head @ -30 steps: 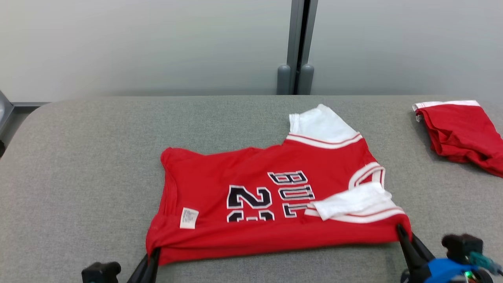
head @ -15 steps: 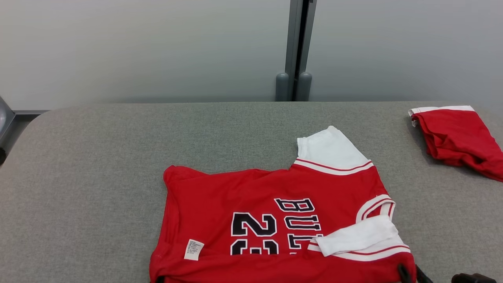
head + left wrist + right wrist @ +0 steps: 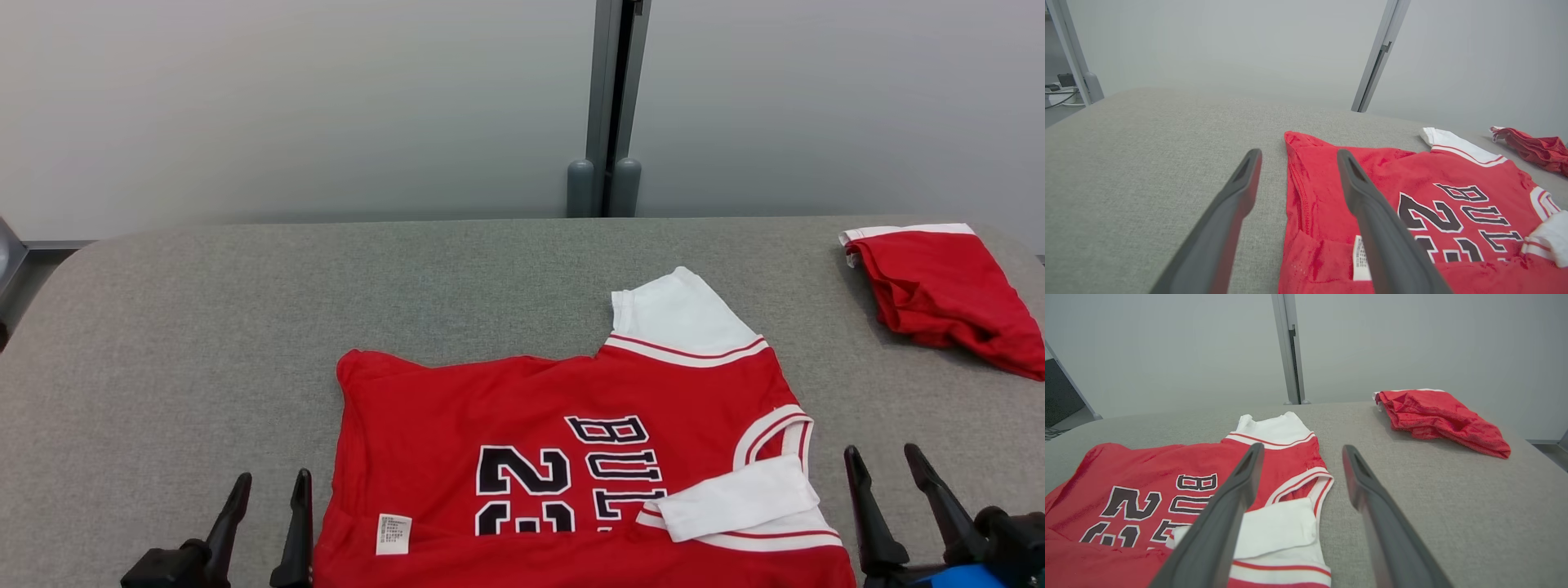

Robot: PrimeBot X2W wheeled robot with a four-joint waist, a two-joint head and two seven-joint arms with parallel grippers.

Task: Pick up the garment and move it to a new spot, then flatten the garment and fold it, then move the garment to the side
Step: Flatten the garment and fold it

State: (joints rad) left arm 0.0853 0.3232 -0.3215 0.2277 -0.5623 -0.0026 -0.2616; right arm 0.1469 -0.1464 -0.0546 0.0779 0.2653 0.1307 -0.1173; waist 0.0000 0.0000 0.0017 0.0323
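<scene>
Garment (image 3: 571, 441), a red jersey, lay flat on the grey bench (image 3: 204, 327) at its near side, hem end to robot's L, neck & sleeves to R. A near strip was turned up over the lower half of the number, w/ the care label (image 3: 393, 533) showing on it. So prob. one lengthwise fold was in & a crosswise fold was the step in hand.

L jaws stood apart & empty at the hem-side near corner, inner finger right at the red edge. R jaws were also apart & empty, over bare bench just beside the neck end.

To do it well:
- Pinch all layers at each pick, not just the top one, else the strip opens.
- Keep the lift low & carry the end over evenly w/ both arms so edges line up.
- Watch the white sleeve (image 3: 735, 498) lying across the front, as it could flop out.
- Second red piece (image 3: 939, 286) sat well apart at far R, so steer clear when shifting aside.
</scene>
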